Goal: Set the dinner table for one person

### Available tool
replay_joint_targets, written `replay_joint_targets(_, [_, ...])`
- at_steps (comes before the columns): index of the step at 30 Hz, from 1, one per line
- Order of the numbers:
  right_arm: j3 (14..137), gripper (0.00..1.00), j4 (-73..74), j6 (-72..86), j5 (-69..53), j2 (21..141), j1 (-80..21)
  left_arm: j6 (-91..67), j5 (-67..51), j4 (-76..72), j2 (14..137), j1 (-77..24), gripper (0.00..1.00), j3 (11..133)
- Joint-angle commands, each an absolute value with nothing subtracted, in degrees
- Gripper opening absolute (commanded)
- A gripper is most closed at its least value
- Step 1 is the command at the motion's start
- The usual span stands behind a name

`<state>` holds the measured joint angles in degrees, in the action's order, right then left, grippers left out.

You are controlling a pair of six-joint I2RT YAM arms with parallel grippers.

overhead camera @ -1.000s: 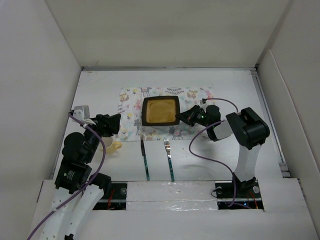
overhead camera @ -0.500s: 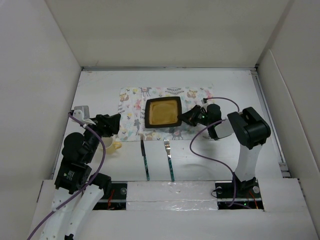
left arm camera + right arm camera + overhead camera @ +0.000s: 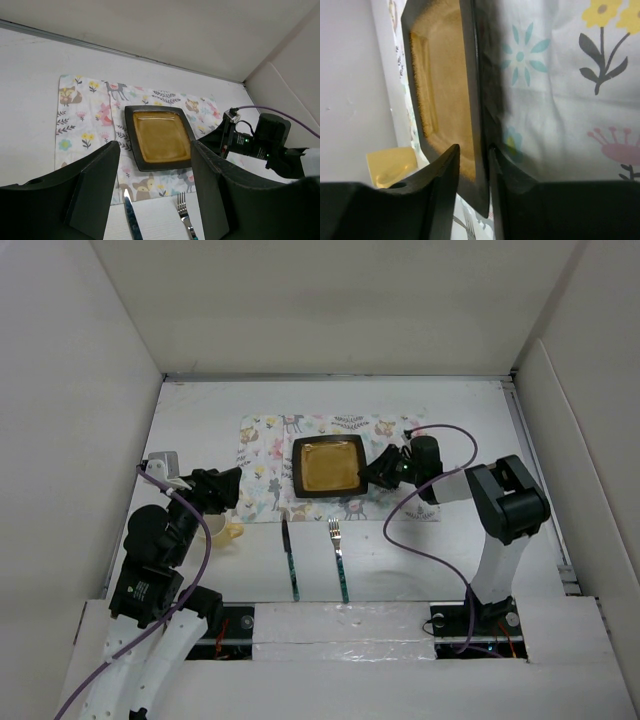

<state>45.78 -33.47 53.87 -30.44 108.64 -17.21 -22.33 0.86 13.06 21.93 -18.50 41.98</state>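
Over the dinner table, right claw straddles plate rim, seemingly loosely.

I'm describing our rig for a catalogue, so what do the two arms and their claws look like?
The left arm and right arm both mix white links with bulky black joint housings. The left claw and right claw are black, with two flat matte fingers. A purple cable loops loosely beside each arm. No markings are legible.
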Motion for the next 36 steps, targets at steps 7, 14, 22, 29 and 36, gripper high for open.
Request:
replay_joint_targets(7, [48.5, 0.49, -20.6, 45.0, -26.5, 103.8, -16.8, -21.8, 0.4, 10.3, 21.5, -18.2, 0.56, 41.6])
replay_joint_targets(14, [48.6, 0.50, -13.4, 40.5, -19.3, 97.6, -16.8, -22.0, 1.1, 10.5, 20.7, -18.2, 0.56, 41.7])
replay_joint_targets(22, [44.8, 0.00, -11.2, 27.9, -8.1, 82.4, -23.2, -23.2, 5.9, 10.9, 17.1, -18.2, 0.35, 41.3])
replay_joint_targets(29, [41.2, 0.00, -24.8, 16.6, 2.9, 69.6, -49.1, -23.5, 10.9, 11.2, 13.7, -18.2, 0.01, 41.5])
replay_joint_targets(36, [55.7, 0.00, -31.1, 15.3, -15.9, 91.4, -52.8, -24.4, 17.8, 10.5, 6.8, -18.2, 0.34, 41.5])
